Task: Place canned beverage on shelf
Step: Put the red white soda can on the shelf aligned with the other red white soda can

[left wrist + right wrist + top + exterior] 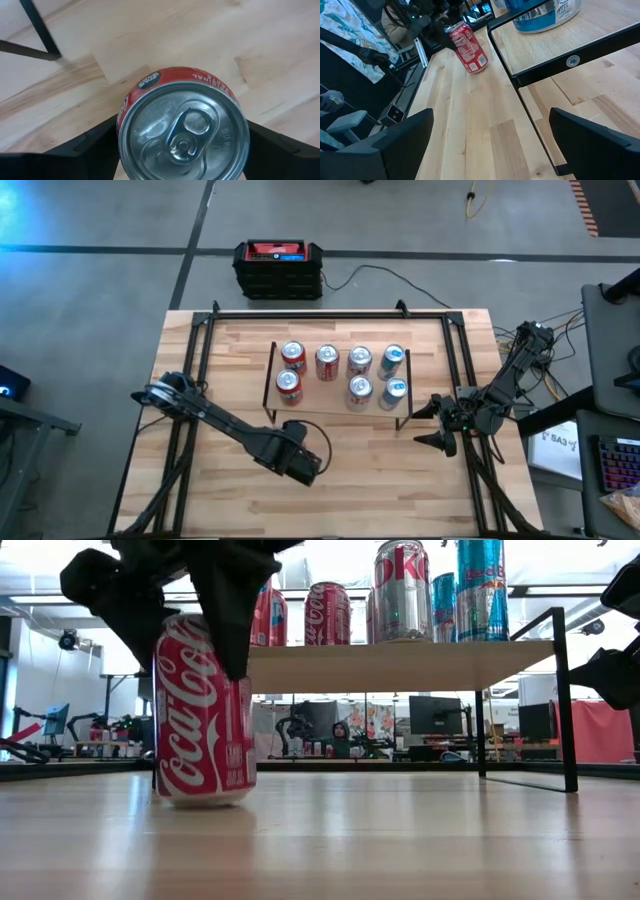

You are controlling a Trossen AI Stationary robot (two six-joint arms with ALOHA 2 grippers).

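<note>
A red Coca-Cola can [205, 720] stands upright on its base on the wooden table, in front of the shelf's left end. My left gripper [182, 145] hangs over it, pointing down, open, with one finger on each side of the can's top part; in the high view the gripper [300, 462] hides the can. The shelf [325, 397] is a light-wood board on thin black legs and carries several upright cans [359, 361]. My right gripper [437, 425] waits open and empty at the shelf's right end. My left gripper comes at the can from above, pointing down. Its two fingers [95, 145] flank the can's upper wall [125, 107] just below the rim. Whether they touch the wall, I cannot tell. The can stands upright with its base on the table.
A black-and-red box [279, 268] with a cable sits on the floor past the table's far edge. Black rails [330, 314] frame the tabletop. Bare wood [400, 480] lies between the shelf and the near edge. The shelf's front leg [563, 700] stands to the can's right.
</note>
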